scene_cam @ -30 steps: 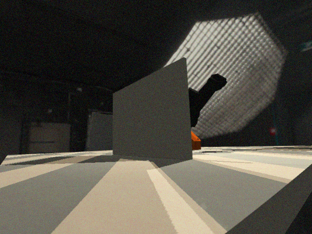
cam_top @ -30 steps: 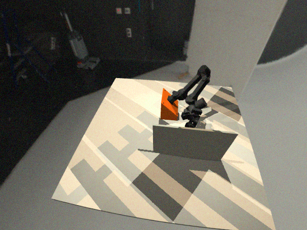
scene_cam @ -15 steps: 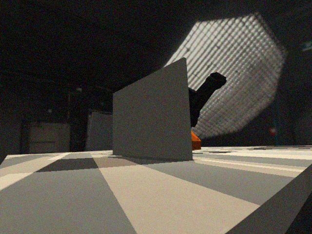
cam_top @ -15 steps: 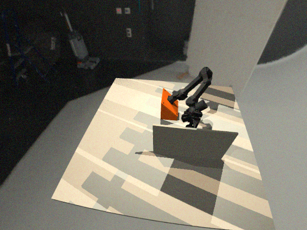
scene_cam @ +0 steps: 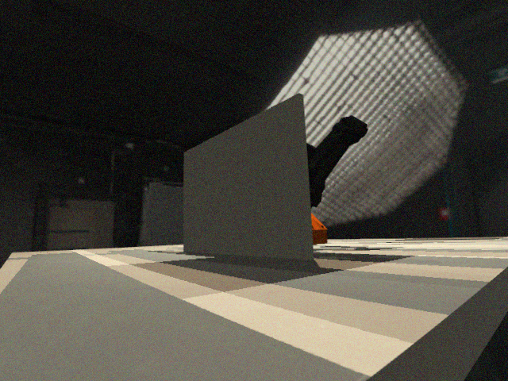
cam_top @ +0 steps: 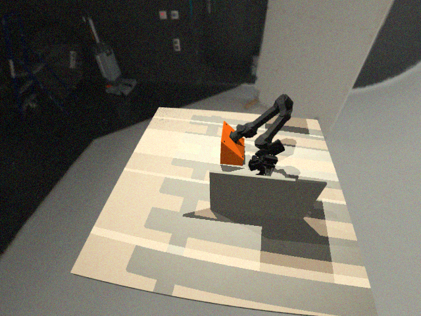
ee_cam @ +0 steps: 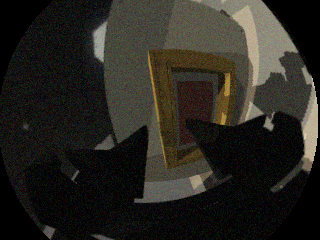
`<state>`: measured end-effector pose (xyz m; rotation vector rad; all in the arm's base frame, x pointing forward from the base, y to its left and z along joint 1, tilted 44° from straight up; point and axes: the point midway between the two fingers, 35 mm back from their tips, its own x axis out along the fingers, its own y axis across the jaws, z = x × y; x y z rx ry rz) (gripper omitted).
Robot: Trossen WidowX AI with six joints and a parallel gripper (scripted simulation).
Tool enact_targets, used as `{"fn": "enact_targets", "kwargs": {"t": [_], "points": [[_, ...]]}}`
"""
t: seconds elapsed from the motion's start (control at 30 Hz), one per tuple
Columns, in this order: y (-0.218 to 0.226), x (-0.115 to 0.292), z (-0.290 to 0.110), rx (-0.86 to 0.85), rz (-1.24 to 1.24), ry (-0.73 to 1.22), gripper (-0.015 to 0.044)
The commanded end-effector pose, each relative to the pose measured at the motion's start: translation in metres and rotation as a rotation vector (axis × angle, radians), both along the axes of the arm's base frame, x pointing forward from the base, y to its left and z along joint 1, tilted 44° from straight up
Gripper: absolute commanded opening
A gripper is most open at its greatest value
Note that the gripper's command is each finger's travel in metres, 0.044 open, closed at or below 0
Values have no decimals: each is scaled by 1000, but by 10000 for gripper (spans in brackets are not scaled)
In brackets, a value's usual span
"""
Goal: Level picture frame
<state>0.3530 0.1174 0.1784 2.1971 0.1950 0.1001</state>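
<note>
The picture frame has a gold border around a dark red picture and hangs on the grey wall panel. It shows only in the wrist view, where its top edge slopes down to the right. The screw and the strip are hidden. My gripper is open. Its two dark fingers point at the frame's lower part, one on each side of its left border, a short way in front of it. In the top and exterior views the wall panel hides the frame, and in the exterior view only the arm and a bit of its orange base show behind it.
The arm's orange wedge-shaped base stands behind the wall panel on the striped beige and grey mat. The wall panel stands upright across the mat's middle. The surroundings are dark, with a lit screen at the back right.
</note>
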Motion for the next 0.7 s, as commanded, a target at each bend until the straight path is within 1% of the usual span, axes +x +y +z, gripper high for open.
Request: {"fn": "enact_targets", "kwargs": {"t": [0.0, 0.33, 0.57, 0.67], "points": [[1, 2, 0, 2, 1, -1, 260], [1, 2, 0, 2, 1, -1, 260], [1, 2, 0, 2, 1, -1, 76], [1, 2, 0, 2, 1, -1, 56]]}}
